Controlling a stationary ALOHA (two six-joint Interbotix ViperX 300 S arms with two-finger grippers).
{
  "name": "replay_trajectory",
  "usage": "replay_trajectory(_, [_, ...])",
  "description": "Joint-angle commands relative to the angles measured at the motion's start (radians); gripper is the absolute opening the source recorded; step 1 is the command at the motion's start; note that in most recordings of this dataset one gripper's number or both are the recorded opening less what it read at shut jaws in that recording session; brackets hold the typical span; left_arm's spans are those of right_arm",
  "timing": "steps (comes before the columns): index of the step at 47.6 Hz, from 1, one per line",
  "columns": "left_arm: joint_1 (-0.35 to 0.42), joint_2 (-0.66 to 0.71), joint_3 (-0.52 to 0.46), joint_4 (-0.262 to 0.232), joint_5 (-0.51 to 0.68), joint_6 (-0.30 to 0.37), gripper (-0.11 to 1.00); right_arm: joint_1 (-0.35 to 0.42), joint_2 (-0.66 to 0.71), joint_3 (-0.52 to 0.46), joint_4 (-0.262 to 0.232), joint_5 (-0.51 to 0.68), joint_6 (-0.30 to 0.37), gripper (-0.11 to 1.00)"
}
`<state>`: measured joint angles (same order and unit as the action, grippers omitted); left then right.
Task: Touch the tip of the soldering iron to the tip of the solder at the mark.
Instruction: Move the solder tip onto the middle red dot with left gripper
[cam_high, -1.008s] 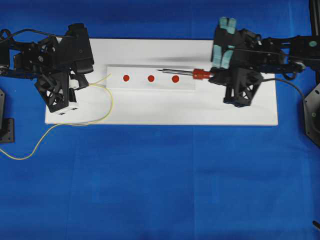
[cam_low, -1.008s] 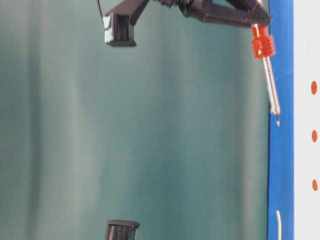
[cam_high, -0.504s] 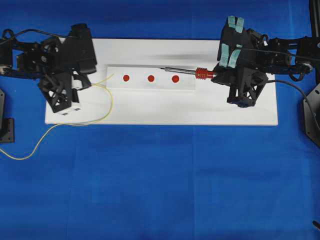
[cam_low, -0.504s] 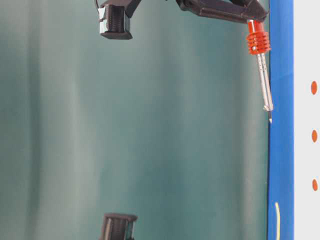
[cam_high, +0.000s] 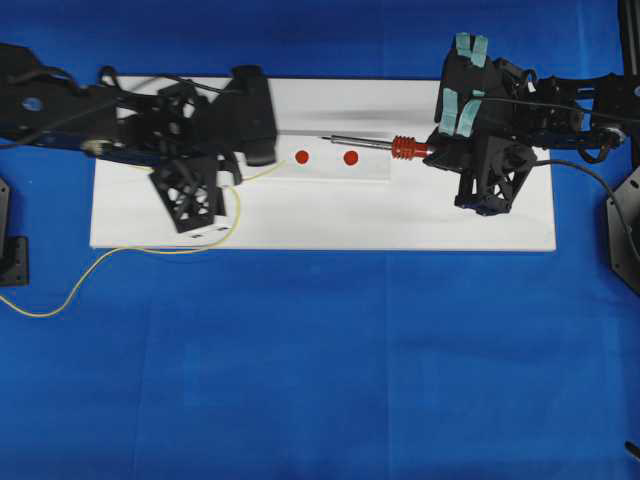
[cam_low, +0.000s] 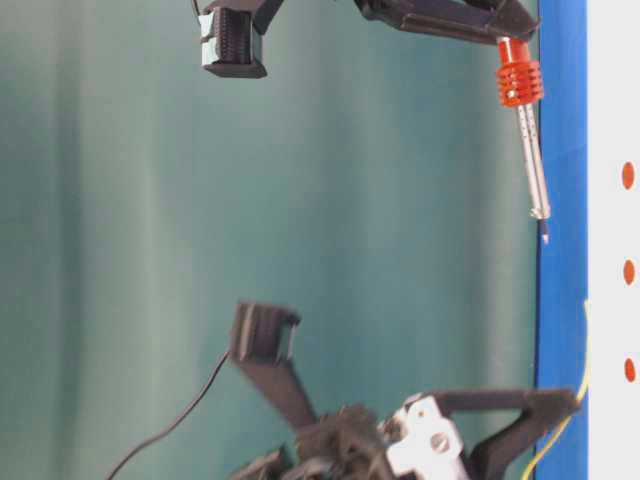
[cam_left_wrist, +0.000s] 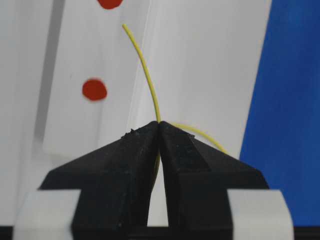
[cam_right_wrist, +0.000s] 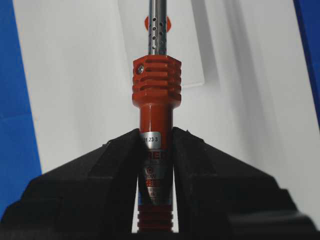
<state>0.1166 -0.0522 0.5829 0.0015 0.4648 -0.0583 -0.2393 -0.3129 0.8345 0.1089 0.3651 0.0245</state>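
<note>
The soldering iron (cam_high: 375, 144) has a silver shaft and a red ribbed collar. My right gripper (cam_high: 432, 150) is shut on its handle and holds it level above the white strip (cam_high: 370, 170), tip pointing left near the right red mark (cam_high: 351, 157). It also shows in the right wrist view (cam_right_wrist: 156, 85) and the table-level view (cam_low: 528, 150). My left gripper (cam_high: 240, 170) is shut on the thin yellow solder (cam_high: 235, 210). The solder's free end (cam_left_wrist: 145, 65) reaches over the strip beside the middle mark (cam_high: 302, 157). The two tips are apart. The leftmost mark is hidden under the left arm.
The strip lies on a white board (cam_high: 400, 225) on blue cloth. The solder trails off the board's front-left edge in a long loop (cam_high: 60, 295). A black cord (cam_high: 590, 175) runs from the right arm toward the right edge.
My left arm has swept right with the solder, bringing its end over the strip and covering the leftmost mark. The right gripper and iron have stayed almost still.
</note>
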Motion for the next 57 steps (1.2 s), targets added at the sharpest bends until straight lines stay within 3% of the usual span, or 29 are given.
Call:
replay_trajectory(1, [0.003, 0.023, -0.049, 0.002, -0.006, 0.005, 0.03, -0.002, -0.015, -0.008, -0.003, -0.006, -0.002, 0.06])
replay_trajectory(19, [0.02, 0.095, -0.075, 0.003, -0.017, 0.005, 0.03, -0.002, -0.015, 0.0, -0.006, -0.009, -0.002, 0.06])
replay_trajectory(57, [0.026, 0.098, -0.077, 0.003, -0.011, -0.003, 0.03, 0.006, 0.015, -0.011, -0.006, -0.011, 0.0, 0.06])
